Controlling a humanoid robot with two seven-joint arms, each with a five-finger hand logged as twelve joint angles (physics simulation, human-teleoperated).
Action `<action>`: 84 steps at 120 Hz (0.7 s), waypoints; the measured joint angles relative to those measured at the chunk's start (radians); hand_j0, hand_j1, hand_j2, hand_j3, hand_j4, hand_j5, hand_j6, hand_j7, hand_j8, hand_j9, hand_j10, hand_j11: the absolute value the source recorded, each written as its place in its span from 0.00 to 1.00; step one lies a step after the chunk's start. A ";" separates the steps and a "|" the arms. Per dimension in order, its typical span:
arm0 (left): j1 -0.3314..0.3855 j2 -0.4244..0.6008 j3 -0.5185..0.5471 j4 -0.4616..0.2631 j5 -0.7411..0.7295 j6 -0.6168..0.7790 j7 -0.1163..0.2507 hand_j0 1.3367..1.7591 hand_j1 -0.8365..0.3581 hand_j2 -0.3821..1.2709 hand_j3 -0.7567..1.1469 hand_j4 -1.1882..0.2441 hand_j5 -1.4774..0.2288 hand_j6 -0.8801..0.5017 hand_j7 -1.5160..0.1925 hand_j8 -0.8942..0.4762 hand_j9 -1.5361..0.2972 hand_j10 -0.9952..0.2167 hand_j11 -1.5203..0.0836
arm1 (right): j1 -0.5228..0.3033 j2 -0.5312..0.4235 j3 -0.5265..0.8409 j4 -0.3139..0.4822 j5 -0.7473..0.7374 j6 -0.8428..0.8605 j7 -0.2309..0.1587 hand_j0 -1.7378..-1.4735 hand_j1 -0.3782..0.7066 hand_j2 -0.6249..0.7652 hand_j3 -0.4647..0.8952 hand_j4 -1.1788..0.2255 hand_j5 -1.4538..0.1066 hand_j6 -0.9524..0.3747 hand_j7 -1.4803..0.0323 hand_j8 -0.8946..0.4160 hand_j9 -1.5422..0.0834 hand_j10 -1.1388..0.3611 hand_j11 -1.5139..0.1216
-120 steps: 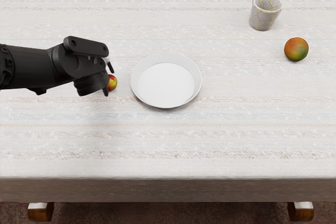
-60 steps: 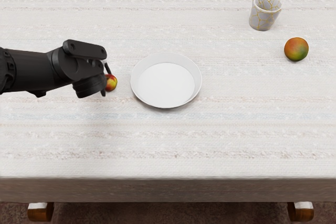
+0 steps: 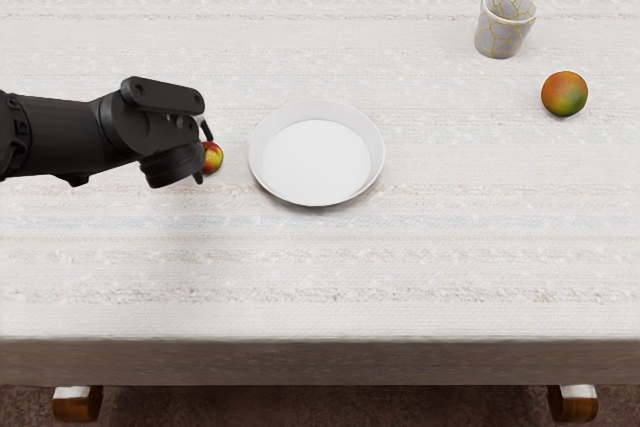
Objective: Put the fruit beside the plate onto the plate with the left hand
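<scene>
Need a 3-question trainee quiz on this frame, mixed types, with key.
1. True or false: the small fruit lies on the plate.
2. Which hand is in view? A left, B right, C both.
3. Fill in: the mug stands near the far ____ corner of the table.
Key: 1 false, it lies on the table beside the plate's left rim. 2 A, the left hand, right at the small fruit. 3 right.
</scene>
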State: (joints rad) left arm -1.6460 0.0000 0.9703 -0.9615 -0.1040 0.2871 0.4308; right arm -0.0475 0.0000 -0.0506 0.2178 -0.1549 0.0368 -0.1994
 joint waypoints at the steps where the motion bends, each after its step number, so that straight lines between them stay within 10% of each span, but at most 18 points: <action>1: 0.000 0.000 -0.001 0.000 0.001 0.000 0.000 0.76 0.57 0.28 0.40 0.53 0.54 0.33 0.56 0.34 0.54 0.47 0.60 | 0.000 0.000 0.000 0.000 0.000 0.000 0.000 0.30 0.05 0.45 0.34 0.82 0.91 0.70 0.96 0.67 0.93 0.74 0.91; 84: 0.002 0.000 -0.028 -0.002 0.034 0.000 0.000 0.76 0.57 0.28 0.40 0.53 0.54 0.33 0.56 0.34 0.54 0.47 0.60 | 0.000 0.000 0.000 0.000 0.000 0.000 0.000 0.30 0.05 0.45 0.34 0.82 0.91 0.70 0.96 0.67 0.93 0.74 0.91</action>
State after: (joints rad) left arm -1.6444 0.0000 0.9423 -0.9631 -0.0698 0.2868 0.4310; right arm -0.0475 0.0000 -0.0506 0.2178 -0.1549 0.0368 -0.1994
